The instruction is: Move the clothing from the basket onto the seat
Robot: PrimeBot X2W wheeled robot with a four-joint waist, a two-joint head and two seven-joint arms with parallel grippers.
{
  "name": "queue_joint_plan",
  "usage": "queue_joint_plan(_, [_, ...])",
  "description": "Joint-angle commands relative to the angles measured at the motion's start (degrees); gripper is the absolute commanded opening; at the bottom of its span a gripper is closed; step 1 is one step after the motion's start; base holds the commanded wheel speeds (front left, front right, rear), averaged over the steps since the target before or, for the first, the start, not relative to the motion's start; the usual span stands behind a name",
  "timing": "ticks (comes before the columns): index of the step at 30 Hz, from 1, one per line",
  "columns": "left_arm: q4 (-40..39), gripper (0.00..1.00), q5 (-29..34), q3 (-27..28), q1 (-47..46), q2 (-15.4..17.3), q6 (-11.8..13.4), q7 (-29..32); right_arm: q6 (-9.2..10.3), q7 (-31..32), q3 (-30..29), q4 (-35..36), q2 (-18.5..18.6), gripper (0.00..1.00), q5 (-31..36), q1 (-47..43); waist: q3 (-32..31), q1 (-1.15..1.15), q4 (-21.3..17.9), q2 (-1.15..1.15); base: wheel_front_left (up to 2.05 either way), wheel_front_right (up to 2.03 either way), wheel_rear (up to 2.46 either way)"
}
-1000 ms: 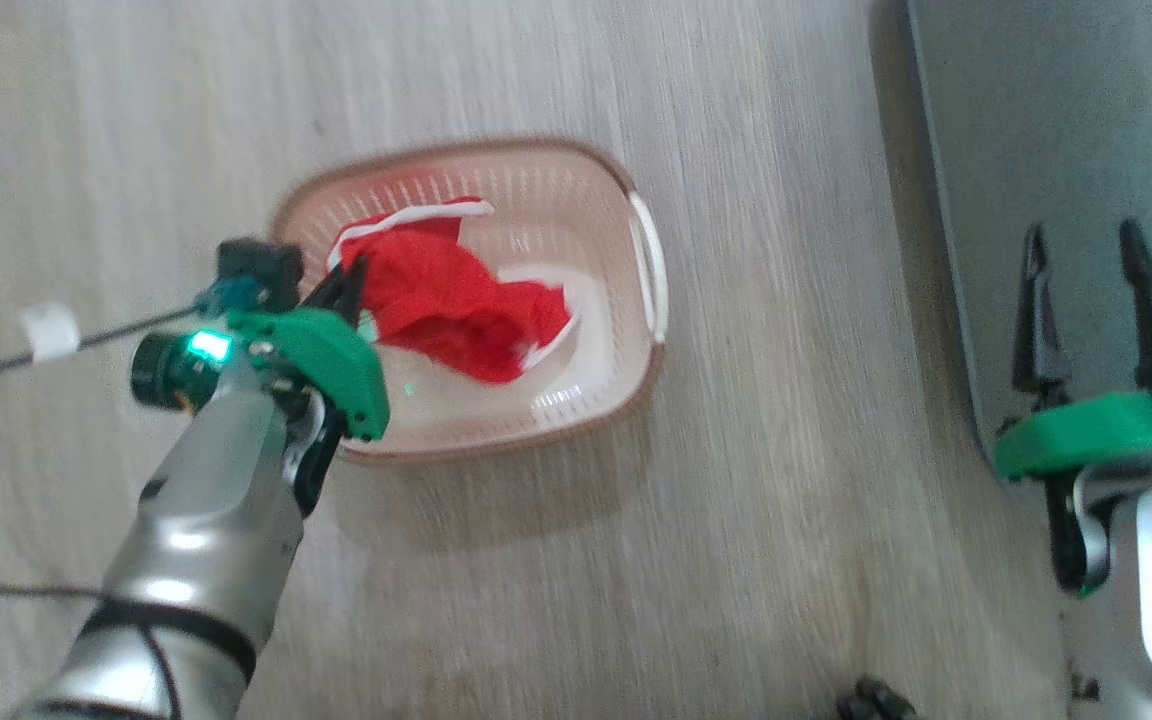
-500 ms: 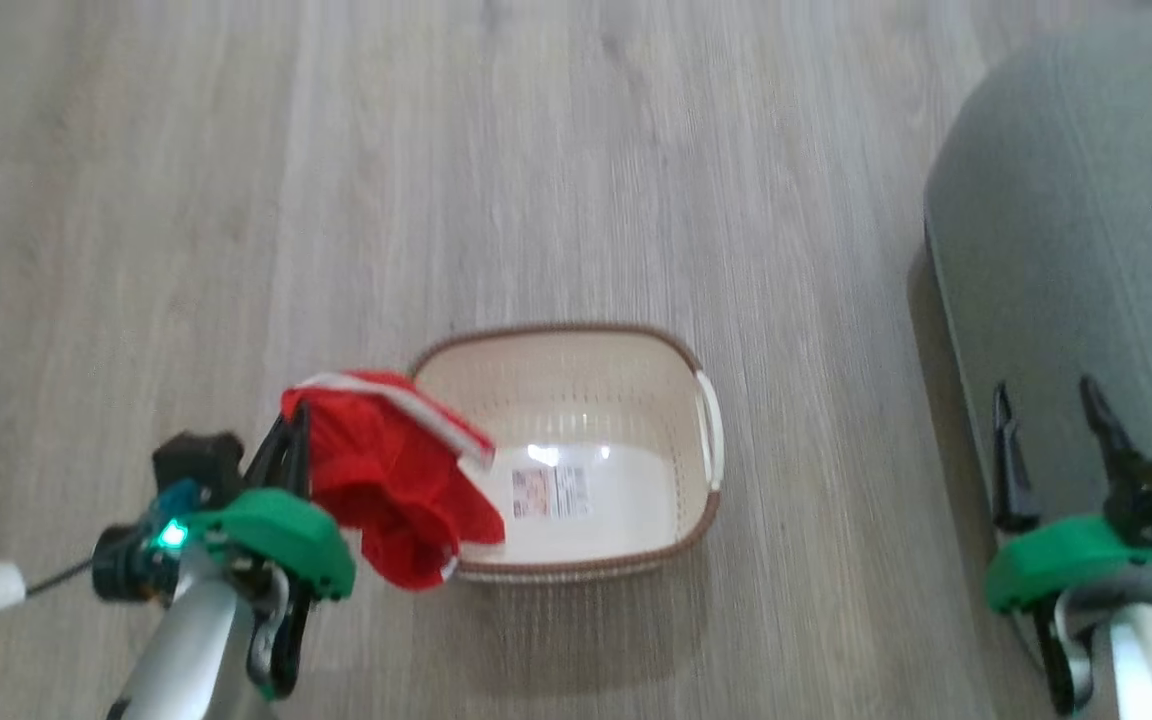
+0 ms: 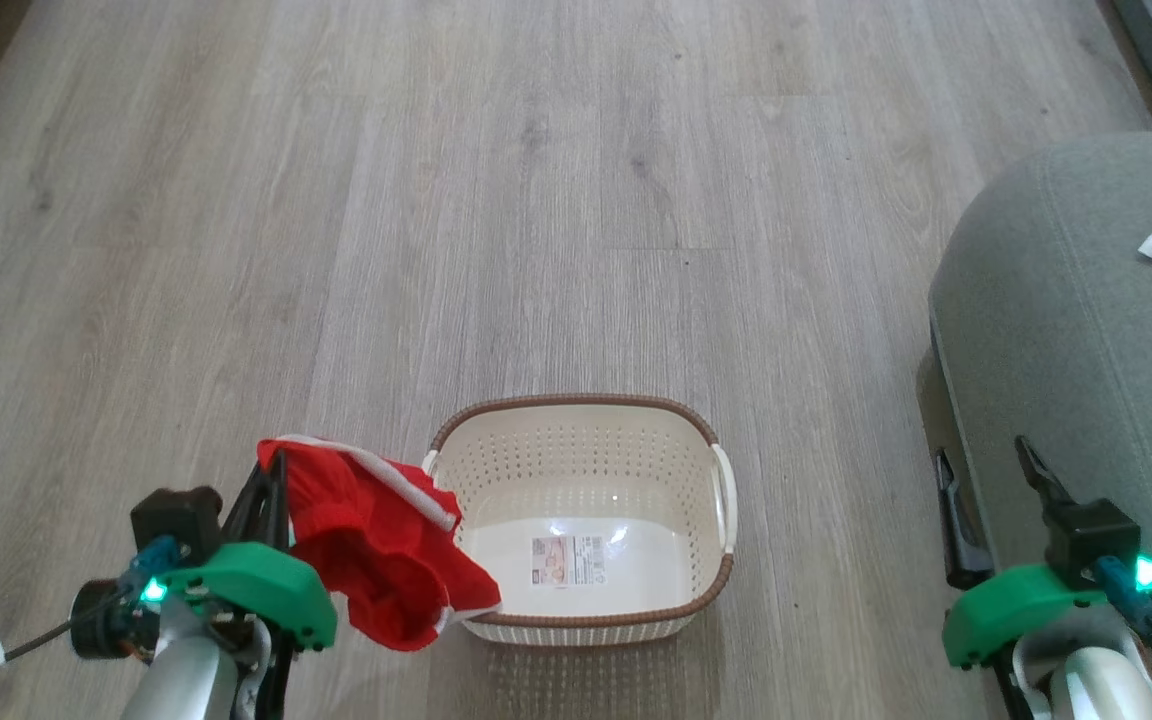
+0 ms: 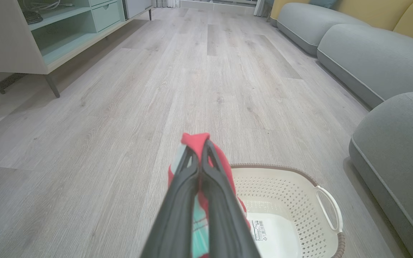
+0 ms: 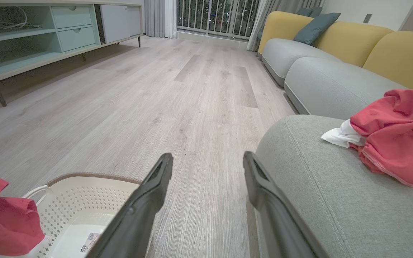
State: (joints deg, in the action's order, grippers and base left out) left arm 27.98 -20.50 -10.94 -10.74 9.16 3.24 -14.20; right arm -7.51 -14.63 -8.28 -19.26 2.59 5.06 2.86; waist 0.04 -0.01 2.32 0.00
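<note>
Red garment (image 3: pixel 376 555) with white trim hangs bunched from your left gripper (image 3: pixel 273 472), whose two dark fingers are pressed together on a fold of it; the cloth droops just beside the left end of the basket (image 3: pixel 576 403), its lower edge overlapping the rim in the head view. The basket stands on the wooden floor (image 3: pixel 536 200), holding nothing but its label sticker (image 3: pixel 568 560). Your right gripper (image 3: pixel 981 455) hovers with fingers spread and nothing between them, at the near edge of the grey seat (image 3: pixel 1066 350); another red and white garment (image 5: pixel 396 132) already lies on that cushion.

To carry well, keep the pinch firm; lift high enough that the hanging tail clears the basket's rim; then swing across to the right. Let go only once the cloth is well over the cushion, not at its rounded edge, where it could slide off.

Compared with a second ago, the garment has left the basket's inside, where it lay under the same pinch; the head camera has tilted since, so the basket's shift in the picture is not its own.
</note>
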Motion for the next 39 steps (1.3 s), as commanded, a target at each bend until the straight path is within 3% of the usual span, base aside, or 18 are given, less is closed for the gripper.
queue_joint_plan(1, [-2.1, 0.0, 0.7, 2.3, -1.9, 1.1, 0.4, -0.8, 0.02, -0.4, 1.7, 1.4, 0.5, 1.0, -0.1, 1.1, -0.1, 0.01, 0.2, 0.0, 0.0, 0.0, 0.0])
queue_joint_plan(10, [-2.5, 0.0, 0.8, 1.8, -2.2, 1.0, -0.2, -0.8, 0.02, -0.4, 2.7, 1.1, 0.7, 1.0, -0.5, 1.2, -0.2, 0.01, 0.7, 0.0, 0.0, 0.0, 0.0])
queue_joint_plan(17, [-4.5, 0.0, 1.9, -1.3, -3.8, 0.8, -3.2, -0.5, 0.02, -0.4, 11.4, 1.4, 1.9, 1.0, -3.2, 3.2, 0.1, 0.01, 0.9, 0.0, 0.0, 0.0, 0.0])
queue_joint_plan(22, [-8.8, 0.0, 2.6, -7.1, -6.6, -0.2, -7.8, 2.5, 0.02, -0.4, 27.2, 0.7, 5.2, 1.0, -8.7, 7.7, 0.1, 0.01, 1.4, 0.0, 0.0, 0.0, 0.0])
queue_joint_plan(26, [-13.5, 0.0, 2.7, -13.4, -8.7, 0.0, -10.0, 5.7, 0.02, -0.4, 39.9, -0.9, 9.2, 1.0, -14.1, 13.5, 0.2, 0.01, 2.2, 0.0, 0.0, 0.0, 0.0])
queue_joint_plan(32, [-20.3, 0.0, 0.3, -23.6, -11.7, 2.6, -10.7, 8.9, 0.02, -0.4, 51.4, -3.5, 13.4, 1.0, -20.3, 22.1, 0.6, 0.01, 3.6, 0.0, 0.0, 0.0, 0.0])
queue_joint_plan(39, [-26.9, 0.0, -5.6, -36.1, -16.7, 6.7, -10.7, 8.2, 0.02, -0.4, 62.7, -6.2, 16.1, 1.0, -27.0, 28.2, 0.8, 0.01, 4.8, 0.0, 0.0, 0.0, 0.0])
